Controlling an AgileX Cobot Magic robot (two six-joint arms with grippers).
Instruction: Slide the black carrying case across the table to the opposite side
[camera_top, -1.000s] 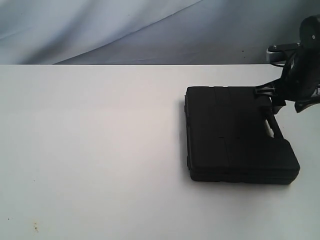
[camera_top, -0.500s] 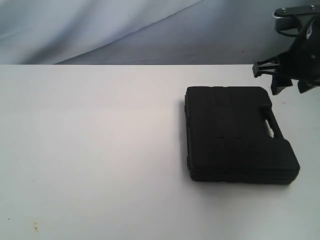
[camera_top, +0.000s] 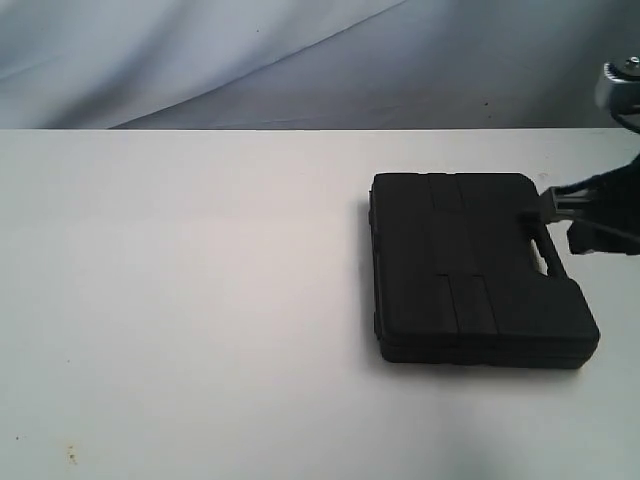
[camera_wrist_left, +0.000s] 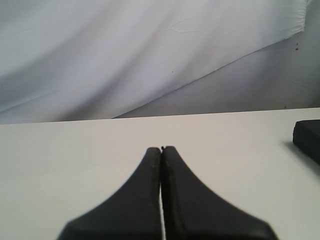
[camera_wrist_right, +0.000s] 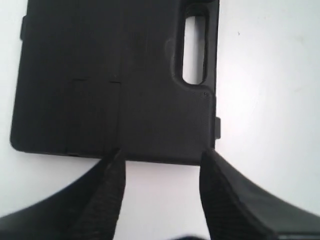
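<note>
The black carrying case (camera_top: 470, 270) lies flat on the right part of the white table (camera_top: 200, 300), its handle slot (camera_top: 548, 255) toward the right edge. My right gripper (camera_top: 568, 220) hangs open just off the case's far right corner, near the handle. In the right wrist view its fingertips (camera_wrist_right: 162, 154) straddle bare table at the edge of the case (camera_wrist_right: 115, 80), holding nothing. My left gripper (camera_wrist_left: 161, 148) is shut and empty over bare table (camera_wrist_left: 75, 150), out of the exterior view. One corner of the case (camera_wrist_left: 307, 137) shows in the left wrist view.
A wrinkled pale cloth backdrop (camera_top: 300, 60) rises behind the table's far edge. A few small dark specks (camera_top: 70, 455) mark the front left of the tabletop. The left half of the table (camera_top: 150, 250) is bare white surface.
The right gripper lifted off the case's far right corner, then rose higher and moved farther right. The case has not moved.
</note>
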